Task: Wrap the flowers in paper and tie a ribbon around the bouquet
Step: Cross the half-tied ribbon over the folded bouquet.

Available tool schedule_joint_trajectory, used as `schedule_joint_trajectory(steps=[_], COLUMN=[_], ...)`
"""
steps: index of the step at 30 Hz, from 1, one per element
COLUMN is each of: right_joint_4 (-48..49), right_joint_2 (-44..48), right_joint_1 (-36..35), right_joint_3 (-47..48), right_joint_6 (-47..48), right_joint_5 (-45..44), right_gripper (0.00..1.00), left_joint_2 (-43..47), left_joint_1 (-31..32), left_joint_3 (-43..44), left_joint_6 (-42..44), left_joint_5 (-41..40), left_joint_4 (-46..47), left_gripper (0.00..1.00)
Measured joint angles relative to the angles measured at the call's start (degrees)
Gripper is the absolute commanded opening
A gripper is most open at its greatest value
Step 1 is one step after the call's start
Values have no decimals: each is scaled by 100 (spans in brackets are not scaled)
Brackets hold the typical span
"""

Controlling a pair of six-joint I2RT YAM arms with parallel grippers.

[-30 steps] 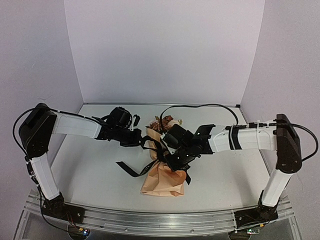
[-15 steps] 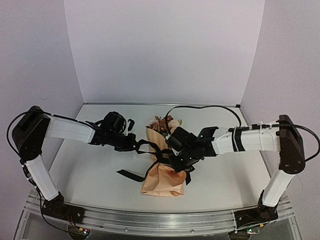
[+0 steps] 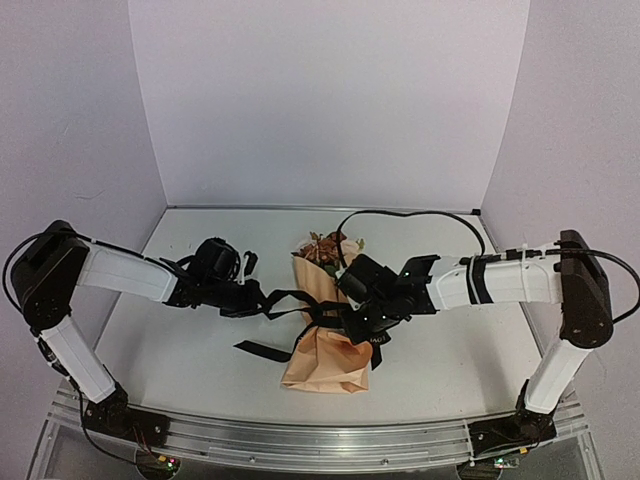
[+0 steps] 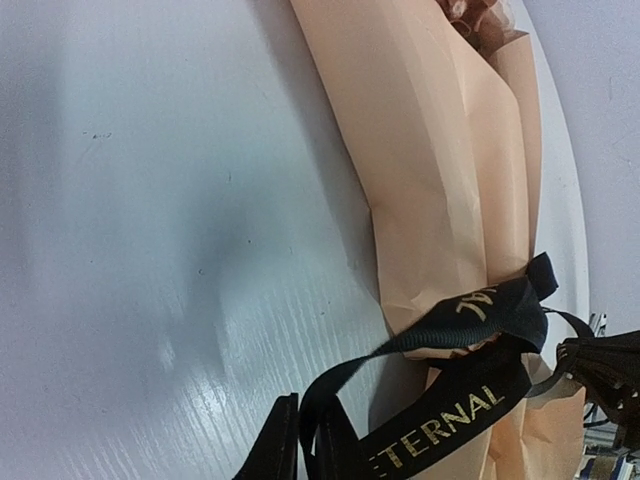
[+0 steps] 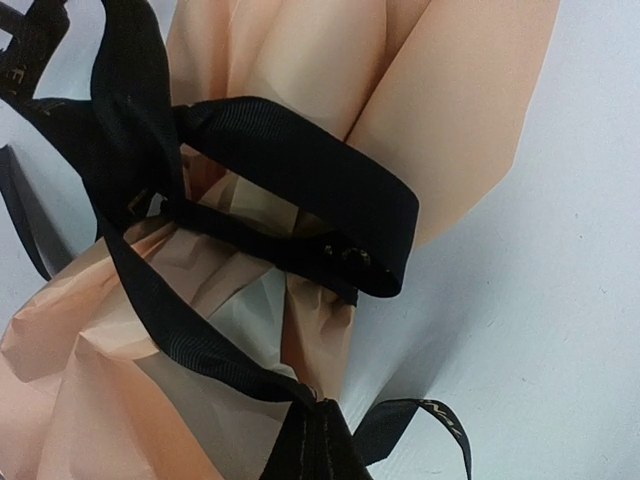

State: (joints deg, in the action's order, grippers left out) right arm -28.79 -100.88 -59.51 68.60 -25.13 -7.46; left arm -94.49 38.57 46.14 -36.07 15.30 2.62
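The bouquet lies in the middle of the table, a tan-peach paper (image 3: 322, 358) cone with the flowers (image 3: 328, 247) showing at its far end. A black ribbon (image 3: 322, 312) with gold lettering cinches its waist. My left gripper (image 3: 252, 297) is left of the cone, shut on one ribbon strand that runs in a loose curve to the knot. In the left wrist view the strand sits pinched between the fingers (image 4: 272, 450) of the left gripper (image 4: 305, 452), beside the paper (image 4: 430, 170). My right gripper (image 3: 358, 322) is at the cone's right side. There the right gripper (image 5: 322, 432) is shut on another part of the ribbon (image 5: 300, 170), over the paper (image 5: 290, 50).
A loose ribbon tail (image 3: 262, 350) lies on the table left of the cone's near end. A black cable (image 3: 400, 212) arcs over the back of the table behind the right arm. Pale walls close in the back and both sides.
My left gripper has drawn back to the left and nearer, leading its ribbon strand out from the knot. The right gripper has shifted only slightly and keeps its hold.
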Motion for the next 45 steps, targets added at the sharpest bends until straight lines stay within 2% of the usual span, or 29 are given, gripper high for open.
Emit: schedule_joint_trajectory(steps=[7, 12, 15, 23, 29, 34, 38, 45], right_joint_4=[106, 197, 300, 1048, 1624, 1941, 2089, 2216], right_joint_2=[0, 0, 0, 114, 254, 367, 374, 374], right_joint_1=[0, 0, 16, 185, 382, 522, 562, 611], right_joint_3=[56, 56, 38, -598, -1070, -1200, -1205, -1205], right_joint_6=[-2, 0, -24, -420, -846, -1119, -1249, -1443], right_joint_5=[66, 92, 123, 419, 591, 798, 918, 1156], right_gripper=[0, 0, 0, 7, 9, 11, 10, 4], left_joint_2=[500, 1172, 1314, -161, -1455, -2074, -2267, -2406], left_joint_1=[0, 0, 0, 158, 519, 782, 893, 911], left_joint_3=[-421, -613, -312, 2204, 3419, 3955, 4205, 4488], left_joint_6=[-247, -310, -15, 1106, 1747, 2119, 2301, 2514], left_joint_5=[-19, -77, -9, 560, 863, 908, 889, 740], left_joint_4=[254, 242, -12, -666, -1425, -2131, -2519, -2953], left_gripper=[26, 32, 32, 33, 37, 43, 43, 35])
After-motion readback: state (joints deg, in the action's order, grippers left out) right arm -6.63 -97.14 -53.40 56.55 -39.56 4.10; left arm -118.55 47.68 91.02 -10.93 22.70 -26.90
